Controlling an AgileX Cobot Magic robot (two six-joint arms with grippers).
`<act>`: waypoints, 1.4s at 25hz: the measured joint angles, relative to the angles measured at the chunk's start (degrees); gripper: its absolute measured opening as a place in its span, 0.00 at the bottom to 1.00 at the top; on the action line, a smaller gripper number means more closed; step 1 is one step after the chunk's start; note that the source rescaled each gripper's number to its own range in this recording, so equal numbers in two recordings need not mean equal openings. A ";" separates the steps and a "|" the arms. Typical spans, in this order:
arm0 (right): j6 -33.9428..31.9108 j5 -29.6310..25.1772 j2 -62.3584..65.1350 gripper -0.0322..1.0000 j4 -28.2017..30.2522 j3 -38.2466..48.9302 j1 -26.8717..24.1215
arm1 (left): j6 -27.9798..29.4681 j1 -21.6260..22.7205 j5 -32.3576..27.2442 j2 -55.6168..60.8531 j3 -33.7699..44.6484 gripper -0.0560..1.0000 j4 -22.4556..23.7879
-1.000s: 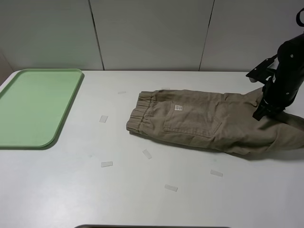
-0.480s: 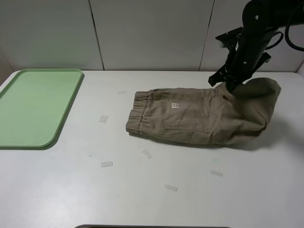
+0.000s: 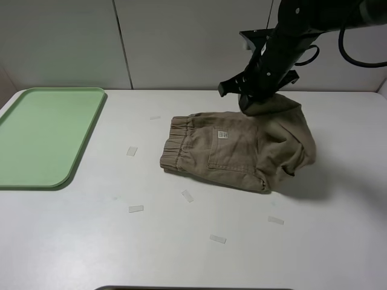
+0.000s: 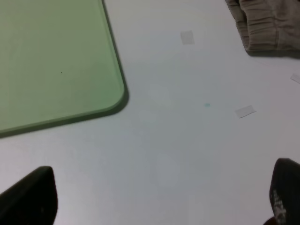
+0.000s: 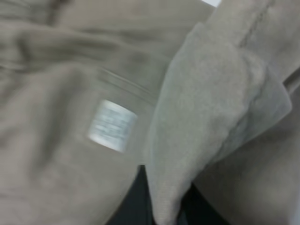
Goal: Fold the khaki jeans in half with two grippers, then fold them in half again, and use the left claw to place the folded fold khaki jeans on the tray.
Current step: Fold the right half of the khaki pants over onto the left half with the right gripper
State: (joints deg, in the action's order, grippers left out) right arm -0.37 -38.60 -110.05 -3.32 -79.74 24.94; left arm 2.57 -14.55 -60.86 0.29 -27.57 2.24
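Observation:
The khaki jeans (image 3: pixel 242 151) lie in the middle of the white table, waistband to the left, with a small white label (image 3: pixel 222 135) showing. My right gripper (image 3: pixel 251 104) is shut on the leg end and holds it lifted over the middle of the jeans, so the cloth is doubled over on the right. The right wrist view shows the held cloth fold (image 5: pixel 211 117) and the label (image 5: pixel 112 125) close up. My left gripper (image 4: pixel 157 206) is open and empty high over the bare front of the table, nearer the front than the pale-green tray (image 4: pixel 51 61) and the waistband (image 4: pixel 267 23). The tray (image 3: pixel 42 136) lies at the far left.
Several small clear tape pieces lie on the table in front of and left of the jeans, such as one (image 3: pixel 135 209) near the tray and one (image 3: pixel 217 239) near the front. A grey panelled wall (image 3: pixel 187 42) stands behind the table.
My right gripper has carried the leg end up and to the left, from the table's right edge to above the jeans' middle. The jeans went from stretched out to doubled over.

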 joint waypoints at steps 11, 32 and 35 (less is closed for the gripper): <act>-0.05 5.35 -2.04 0.06 -7.39 -0.04 3.50 | 0.00 0.00 0.00 0.00 0.00 0.90 0.00; 9.03 11.97 -3.05 0.91 -19.47 -0.12 7.39 | 0.00 0.00 0.00 0.00 0.00 0.90 0.00; 9.07 14.40 -3.09 0.98 -21.59 -0.12 8.12 | 0.00 0.00 0.00 0.00 0.00 0.90 0.00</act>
State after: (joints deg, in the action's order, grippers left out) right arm 8.70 -24.21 -113.14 -24.91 -79.86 33.06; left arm 2.57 -14.55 -60.86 0.29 -27.57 2.24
